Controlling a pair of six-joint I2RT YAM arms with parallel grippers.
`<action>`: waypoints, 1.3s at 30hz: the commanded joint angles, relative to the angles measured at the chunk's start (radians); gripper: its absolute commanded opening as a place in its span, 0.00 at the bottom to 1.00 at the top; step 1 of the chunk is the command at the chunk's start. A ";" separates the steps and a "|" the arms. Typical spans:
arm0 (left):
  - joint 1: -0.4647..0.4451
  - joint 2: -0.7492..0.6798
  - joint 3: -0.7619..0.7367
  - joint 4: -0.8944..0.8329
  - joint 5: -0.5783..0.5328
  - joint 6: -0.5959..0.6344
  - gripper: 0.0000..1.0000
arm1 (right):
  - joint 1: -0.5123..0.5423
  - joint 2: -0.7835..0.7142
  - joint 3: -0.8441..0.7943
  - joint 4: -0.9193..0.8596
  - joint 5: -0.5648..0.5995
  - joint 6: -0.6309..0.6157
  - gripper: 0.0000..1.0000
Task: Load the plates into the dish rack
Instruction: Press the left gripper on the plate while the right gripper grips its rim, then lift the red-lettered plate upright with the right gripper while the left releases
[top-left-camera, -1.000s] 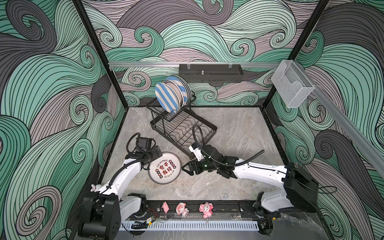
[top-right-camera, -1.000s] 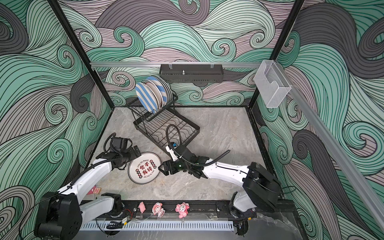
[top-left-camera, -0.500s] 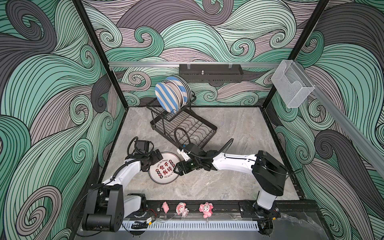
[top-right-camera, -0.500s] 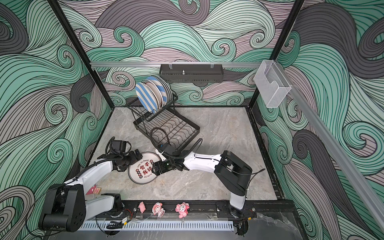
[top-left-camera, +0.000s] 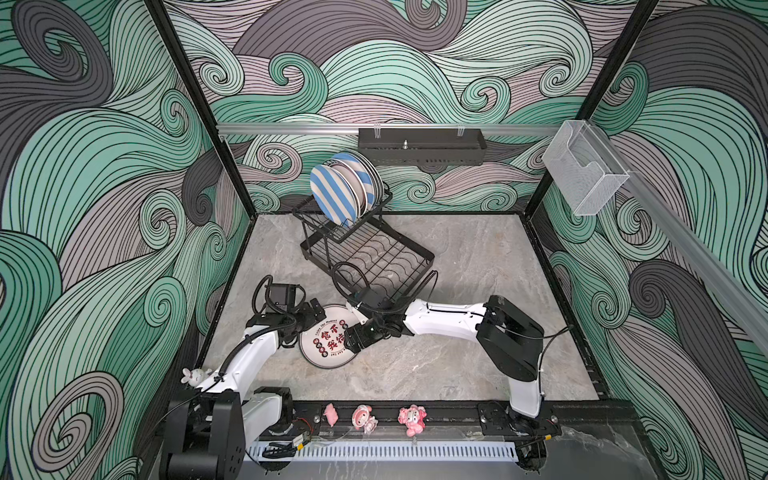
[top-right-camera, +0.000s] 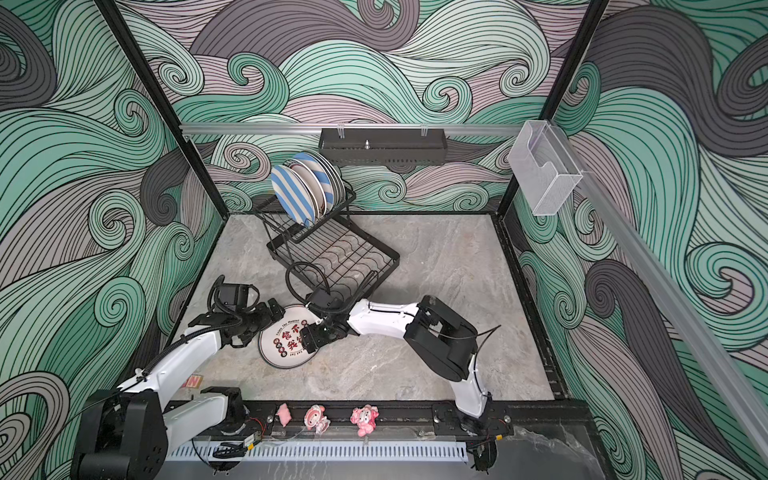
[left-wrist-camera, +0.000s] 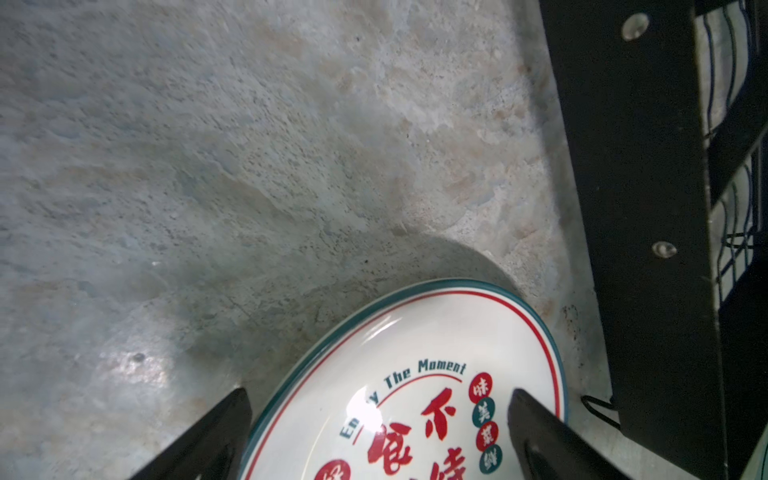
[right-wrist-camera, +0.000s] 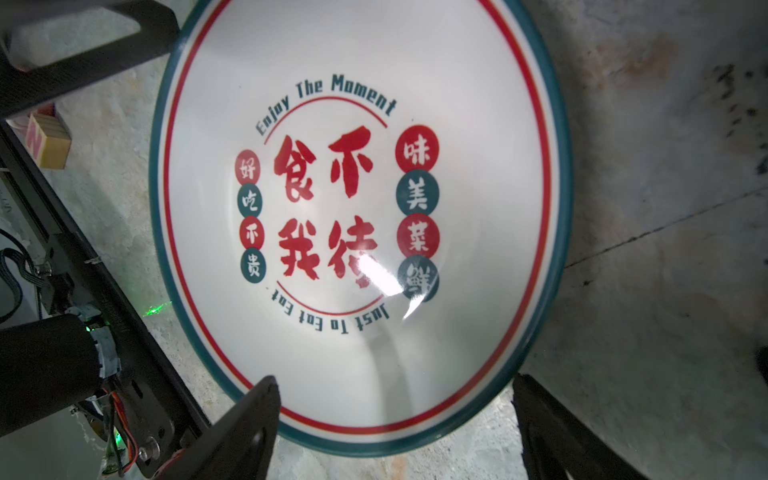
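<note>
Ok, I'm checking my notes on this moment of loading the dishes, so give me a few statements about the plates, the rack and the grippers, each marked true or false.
1. A plate with red characters lies on the table, outside the rack. True.
2. The striped plates stand on edge in the rack's raised part. True.
3. The rack's lower tray holds a plate. False: its wire grid shows no plate.
4. The right gripper is shut. False: its jaws stand wide apart at the plate's edge.
5. The left gripper is far from the plate. False: it is at the plate's rim, open.
</note>
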 joint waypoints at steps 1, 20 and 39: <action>0.013 -0.014 -0.018 -0.036 0.010 -0.004 0.99 | 0.000 0.022 0.015 -0.004 0.008 -0.005 0.88; 0.016 -0.065 -0.060 -0.045 0.052 -0.004 0.98 | -0.032 0.000 -0.113 0.281 -0.143 0.189 0.78; 0.016 -0.109 -0.089 -0.050 0.059 -0.007 0.99 | -0.038 -0.115 -0.185 0.456 -0.186 0.283 0.33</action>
